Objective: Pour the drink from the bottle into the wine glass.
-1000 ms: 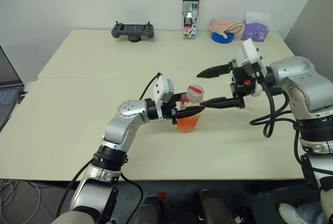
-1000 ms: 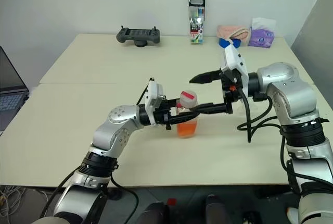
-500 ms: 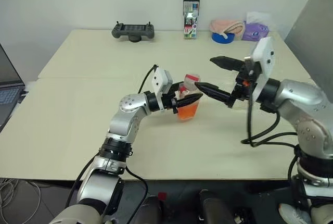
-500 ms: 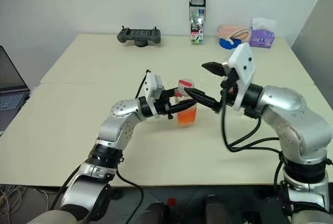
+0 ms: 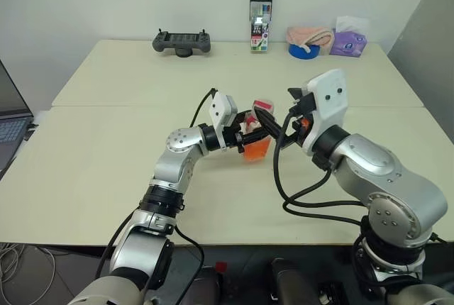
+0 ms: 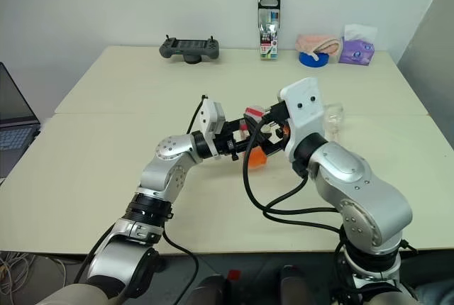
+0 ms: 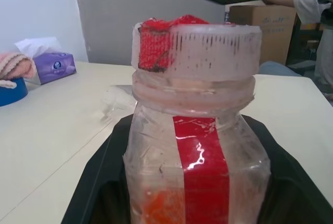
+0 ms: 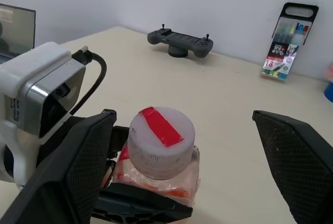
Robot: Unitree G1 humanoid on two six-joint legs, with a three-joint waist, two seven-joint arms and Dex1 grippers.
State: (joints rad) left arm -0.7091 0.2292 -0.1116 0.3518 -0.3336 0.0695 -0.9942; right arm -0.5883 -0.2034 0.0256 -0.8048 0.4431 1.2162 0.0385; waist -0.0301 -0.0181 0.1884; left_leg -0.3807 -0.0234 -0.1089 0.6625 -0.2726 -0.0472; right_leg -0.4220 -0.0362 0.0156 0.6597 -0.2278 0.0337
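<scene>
A pale cream desk (image 5: 106,142) fills the room's corner against a plain white wall, with a grey panel to the right and a laptop edge just off its left side. Along the far edge sit a black game controller (image 5: 181,41), an upright box of markers (image 5: 259,11), a roll of blue tape (image 5: 303,50) with a pink cloth on it, and a purple tissue pack (image 5: 347,41), all well clear of the work. Near the middle, the left pincer (image 5: 250,137) is clamped on the bottle (image 5: 257,140) around its body, holding it upright on the desk so it cannot turn; the drink (image 5: 257,150) sits orange-red in the lower part. The cap (image 8: 161,139) is on, so pouring cannot begin yet. The right pincer (image 8: 177,172) has its fingers spread wide on either side of that cap, pointing about level, touching nothing, which looks to me like lining up to unscrew it. The wine glass (image 6: 333,118) stands empty just beyond the right arm, close enough for a short tilt once the bottle is open.
</scene>
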